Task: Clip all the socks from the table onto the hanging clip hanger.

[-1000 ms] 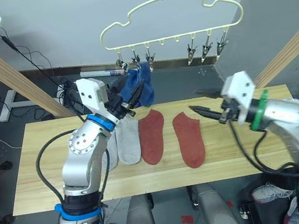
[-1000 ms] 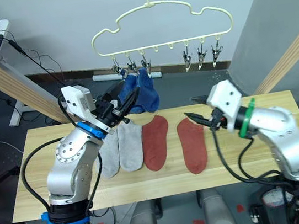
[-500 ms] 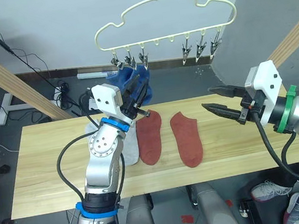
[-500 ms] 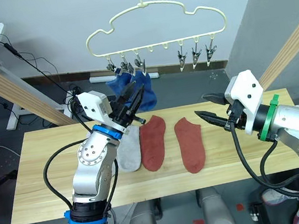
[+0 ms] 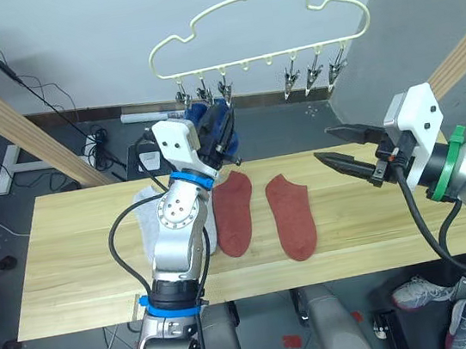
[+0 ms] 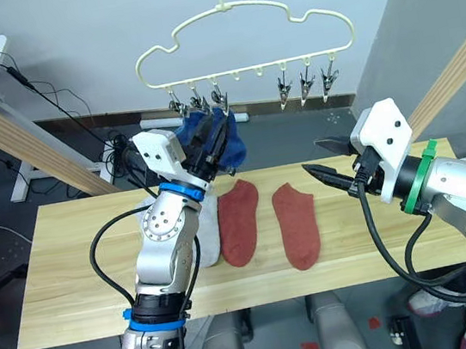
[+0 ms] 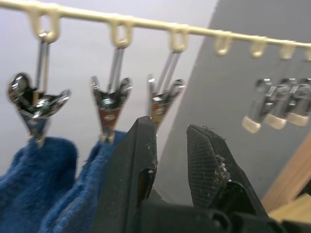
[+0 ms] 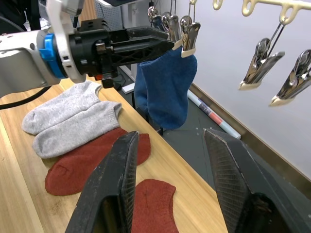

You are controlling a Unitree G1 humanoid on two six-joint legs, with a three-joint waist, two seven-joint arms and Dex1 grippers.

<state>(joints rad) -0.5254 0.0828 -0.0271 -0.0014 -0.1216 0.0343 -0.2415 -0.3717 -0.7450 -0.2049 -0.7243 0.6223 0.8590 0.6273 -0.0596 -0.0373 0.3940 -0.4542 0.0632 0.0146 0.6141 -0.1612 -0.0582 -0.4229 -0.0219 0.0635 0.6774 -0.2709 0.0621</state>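
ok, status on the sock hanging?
Left gripper open, empty, up at the clip hanger. Right gripper open over the table. Two blue socks clipped; two grey socks and two red socks not yet.

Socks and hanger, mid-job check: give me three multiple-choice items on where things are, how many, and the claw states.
1. Where are the blue socks?
A. flat on the table
B. hanging from clips on the hanger
C. in the right claw

2. How many red socks lie on the table?
A. one
B. two
C. four

3. What state is the right claw in?
A. open, holding nothing
B. shut on a grey sock
C. shut on a clip

Key: 1 B, they dangle from clips on the hanger by the left claw. 2 B, one red sock lies beside the other. 3 A, its fingers are spread with nothing between them.
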